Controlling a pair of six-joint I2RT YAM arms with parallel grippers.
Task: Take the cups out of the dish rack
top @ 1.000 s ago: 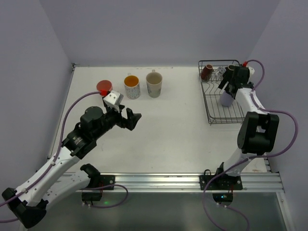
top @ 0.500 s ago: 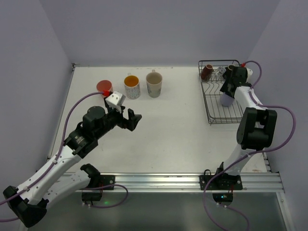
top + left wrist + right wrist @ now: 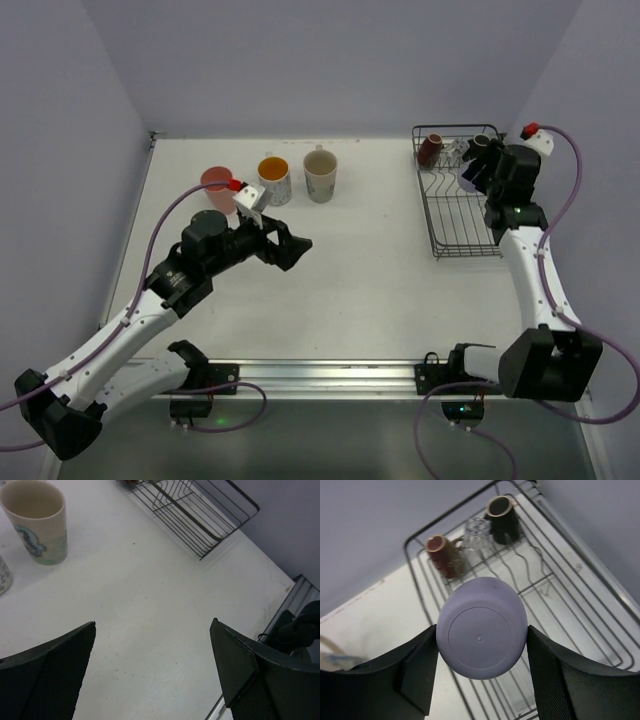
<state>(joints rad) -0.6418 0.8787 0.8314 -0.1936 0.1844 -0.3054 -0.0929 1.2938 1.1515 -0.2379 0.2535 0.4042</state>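
Right claw (image 3: 481, 630) clenched on a lavender cup (image 3: 480, 642) over the dish rack (image 3: 462, 225); left claw (image 3: 153, 625) released.

Right side: both fingers press the cup's sides, its round base turned toward the wrist camera, rack wires showing behind it. Past this claw, at the rack's far end, lie a red-brown mug (image 3: 444, 555), a clear glass (image 3: 477, 530) and a dark mug (image 3: 502, 517), side by side; whether they touch, cannot tell. Left side: jaws spread wide with nothing between them, hanging over bare worktop (image 3: 150, 580). Beyond this claw stand three cups in a row on the worktop: a salmon tumbler (image 3: 217, 185), a dotted mug (image 3: 274, 180) with an orange inside, and a cream mug (image 3: 37, 522), all upright and apart from the fingers.
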